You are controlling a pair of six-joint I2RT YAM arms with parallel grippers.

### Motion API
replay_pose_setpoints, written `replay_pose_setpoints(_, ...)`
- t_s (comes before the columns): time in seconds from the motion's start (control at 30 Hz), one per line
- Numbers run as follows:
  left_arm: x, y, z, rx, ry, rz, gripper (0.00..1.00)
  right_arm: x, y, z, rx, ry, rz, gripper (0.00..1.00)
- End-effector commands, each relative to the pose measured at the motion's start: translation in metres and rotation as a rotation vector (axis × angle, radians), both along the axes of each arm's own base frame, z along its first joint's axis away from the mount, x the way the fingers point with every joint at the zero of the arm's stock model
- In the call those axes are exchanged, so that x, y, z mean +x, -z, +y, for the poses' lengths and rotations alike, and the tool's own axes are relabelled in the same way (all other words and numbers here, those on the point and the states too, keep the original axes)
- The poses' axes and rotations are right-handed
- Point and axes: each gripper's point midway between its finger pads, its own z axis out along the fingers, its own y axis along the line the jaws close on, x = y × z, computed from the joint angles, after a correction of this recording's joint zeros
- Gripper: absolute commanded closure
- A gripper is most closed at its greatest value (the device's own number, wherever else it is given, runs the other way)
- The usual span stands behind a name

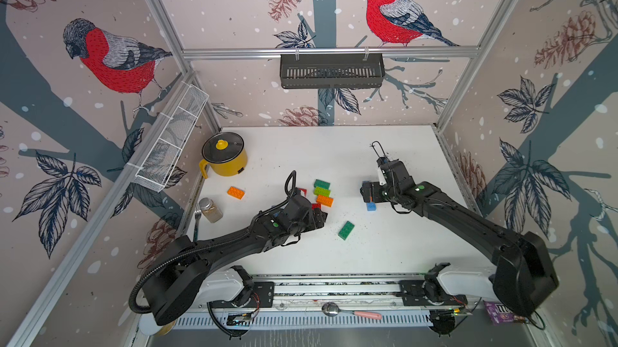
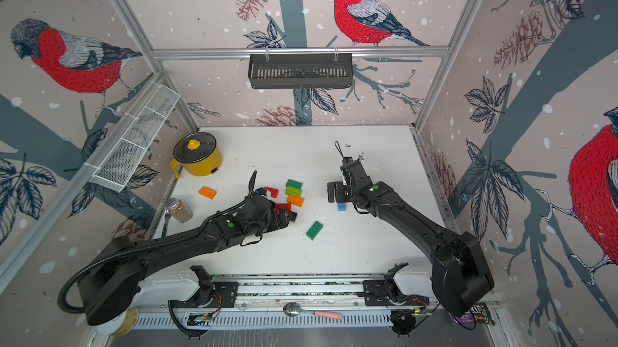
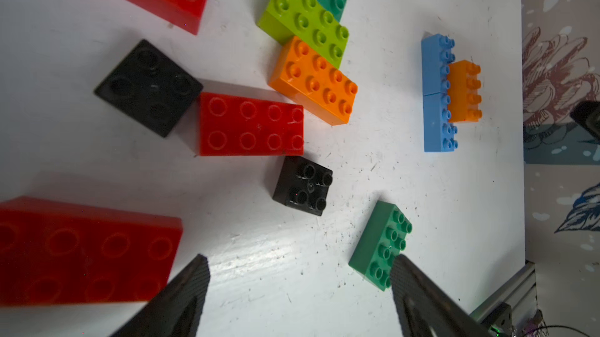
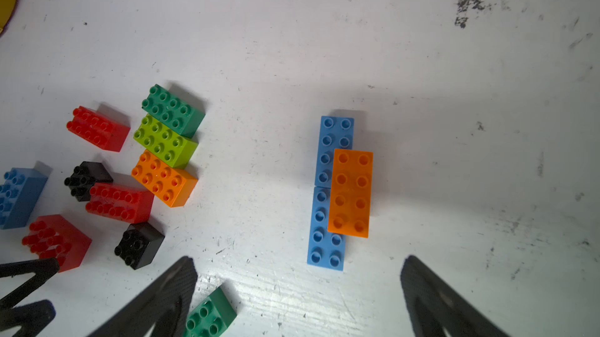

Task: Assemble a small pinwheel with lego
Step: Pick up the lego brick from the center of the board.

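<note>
1. The started part of the pinwheel is a blue row (image 4: 323, 221): two blue bricks laid end to end on the bench (image 4: 487, 124). One orange brick (image 4: 350, 192) is pressed on top, over the joint and shifted to one long side.
2. The long axis of the blue row runs straight away from the right end effector (image 4: 298, 259). Its near end lies just ahead of the fingertips and touches neither. The axis therefore crosses the closing line, and fingers coming down there would probably meet the long sides.
3. The right end effector is wide open and holds nothing. In a top view it hangs almost over the row, so only one blue end (image 1: 371, 206) shows beside it.
4. The left end effector (image 3: 299, 255) is also wide open and empty, with only bare bench between its fingers. A red brick (image 3: 81, 251) lies just beside one finger. A dark green brick (image 3: 380, 244) lies at the other, but contact cannot be told.
5. The right arm is clearly nearer to the blue row. The left arm is nearer to the loose bricks, for example a black brick (image 3: 303, 186) and the touching line of green, lime brick (image 3: 305, 13) and orange.
6. From the left end effector the blue row lies well apart, toward the robot's right. The next blade probably has to travel that way.
</note>
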Motion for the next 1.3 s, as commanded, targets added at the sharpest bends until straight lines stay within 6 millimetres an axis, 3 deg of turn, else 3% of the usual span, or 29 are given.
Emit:
replay_pose_setpoints(0.0, -0.008, 0.009, 0.033, 0.067, -0.157, 0.041, 0.03, 0.0, -0.004, 0.008, 0.038, -0.041, -0.032, 0.01)
replay_pose_setpoints(0.13, -0.023, 0.025, 0.056, 0.05, -0.251, 0.082, 0.03, -0.001, 0.0, 0.013, 0.05, -0.06, -0.032, 0.01)
replay_pose_setpoints(0.37, -0.014, 0.043, 0.079, 0.168, -0.446, 0.125, 0.03, -0.003, -0.007, 0.023, 0.082, -0.089, -0.05, 0.01)
replay_pose_setpoints(0.5, -0.002, 0.052, 0.069, 0.179, -0.46, 0.125, 0.1, -0.006, -0.009, 0.029, 0.096, -0.11, -0.051, 0.01)
replay_pose_setpoints(0.73, -0.001, 0.072, 0.086, 0.421, -0.572, 0.199, 0.21, -0.012, -0.02, 0.031, 0.128, -0.129, -0.078, 0.01)
replay_pose_setpoints(0.87, -0.014, 0.086, 0.088, 0.526, -0.559, 0.235, 0.27, -0.013, -0.023, 0.029, 0.132, -0.127, -0.089, 0.01)
replay_pose_setpoints(1.0, -0.029, 0.087, 0.095, 0.587, -0.547, 0.239, 0.37, -0.014, -0.027, 0.03, 0.145, -0.13, -0.101, 0.01)
replay_pose_setpoints(1.1, -0.033, 0.083, 0.094, 0.574, -0.513, 0.217, 0.39, -0.015, -0.027, 0.032, 0.151, -0.138, -0.098, 0.01)
replay_pose_setpoints(1.27, -0.034, 0.088, 0.072, 0.465, -0.397, 0.221, 0.45, -0.016, -0.027, 0.034, 0.152, -0.145, -0.095, 0.01)
